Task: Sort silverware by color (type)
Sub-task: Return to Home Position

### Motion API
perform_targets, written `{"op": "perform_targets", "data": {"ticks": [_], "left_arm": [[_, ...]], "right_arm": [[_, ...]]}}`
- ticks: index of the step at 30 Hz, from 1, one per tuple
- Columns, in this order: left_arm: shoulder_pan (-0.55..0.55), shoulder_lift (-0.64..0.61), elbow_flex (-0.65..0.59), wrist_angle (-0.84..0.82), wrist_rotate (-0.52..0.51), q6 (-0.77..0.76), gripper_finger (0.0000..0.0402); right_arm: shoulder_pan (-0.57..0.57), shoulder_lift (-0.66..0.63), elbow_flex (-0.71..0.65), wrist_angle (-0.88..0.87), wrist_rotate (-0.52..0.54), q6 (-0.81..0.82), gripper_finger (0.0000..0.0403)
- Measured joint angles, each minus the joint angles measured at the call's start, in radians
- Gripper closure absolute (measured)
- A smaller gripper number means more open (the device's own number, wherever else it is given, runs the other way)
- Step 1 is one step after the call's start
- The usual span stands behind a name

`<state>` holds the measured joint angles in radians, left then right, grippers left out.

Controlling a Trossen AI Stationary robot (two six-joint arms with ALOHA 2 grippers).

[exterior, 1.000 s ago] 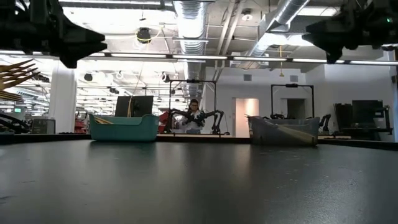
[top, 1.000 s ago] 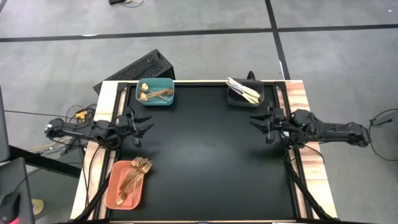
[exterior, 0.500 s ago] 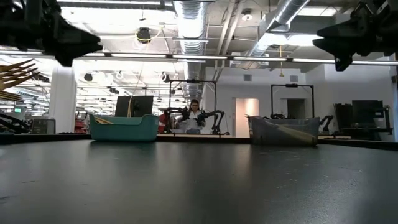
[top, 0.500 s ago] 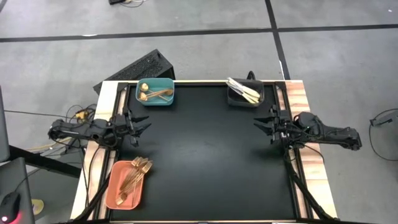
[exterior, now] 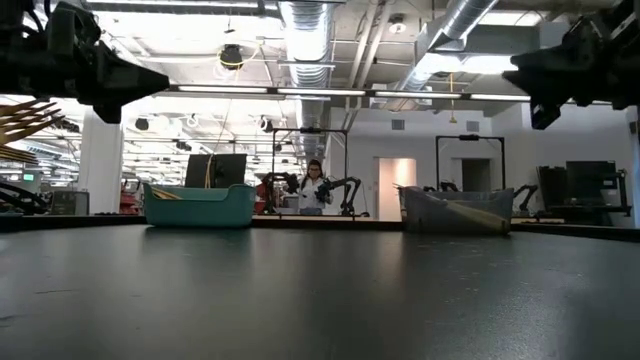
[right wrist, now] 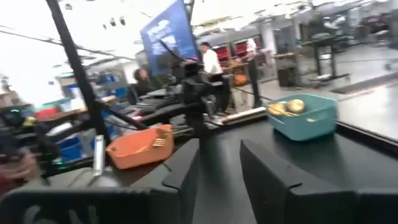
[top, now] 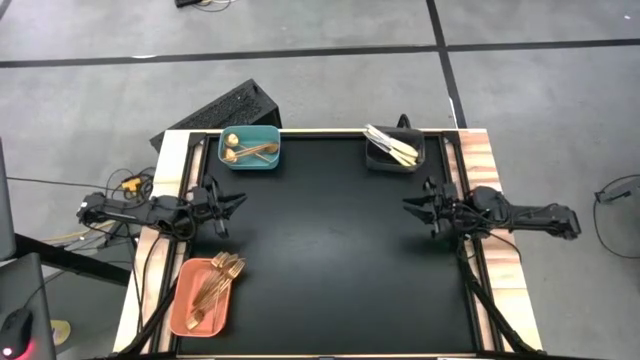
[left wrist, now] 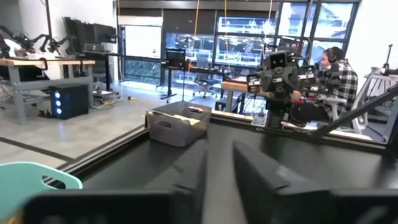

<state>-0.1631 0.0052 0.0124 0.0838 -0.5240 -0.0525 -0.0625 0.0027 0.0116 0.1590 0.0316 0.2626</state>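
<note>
My matte black table top (top: pixel 330 250) carries 3 plastic bins: a teal rectangular bin (top: pixel 250 168) at its far left corner, a dark grey bin (top: pixel 385 162) far right, a salmon bin (top: pixel 222 312) near left. Beyond, a seated person (exterior: pixel 314 185).

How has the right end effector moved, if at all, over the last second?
Yes. In the high view the right end effector has slid slightly away from the dark bin, toward the table's near edge; the low view shows it lower.
</note>
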Motion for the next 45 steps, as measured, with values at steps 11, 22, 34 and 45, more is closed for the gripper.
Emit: {"op": "perform_targets", "data": {"ticks": [11, 22, 34, 45], "left_arm": [[0.000, -0.001, 0.000, -0.002, 0.031, -0.003, 0.0400], [0.000, 0.029, -0.001, -0.007, 0.111, -0.039, 0.0401], [0.000, 0.042, -0.001, -0.007, 0.109, -0.025, 0.0400], [0.000, 0.042, -0.002, -0.007, 0.109, -0.023, 0.0400]], "right_arm": [[0.057, -0.001, 0.000, 0.025, -0.033, -0.076, 0.0372], [0.055, -0.001, 0.000, -0.097, -0.029, -0.113, 0.0359], [0.062, 0.024, 0.002, -0.155, -0.030, -0.113, 0.0359], [0.062, 0.024, 0.002, -0.157, -0.030, -0.113, 0.0359]]}}
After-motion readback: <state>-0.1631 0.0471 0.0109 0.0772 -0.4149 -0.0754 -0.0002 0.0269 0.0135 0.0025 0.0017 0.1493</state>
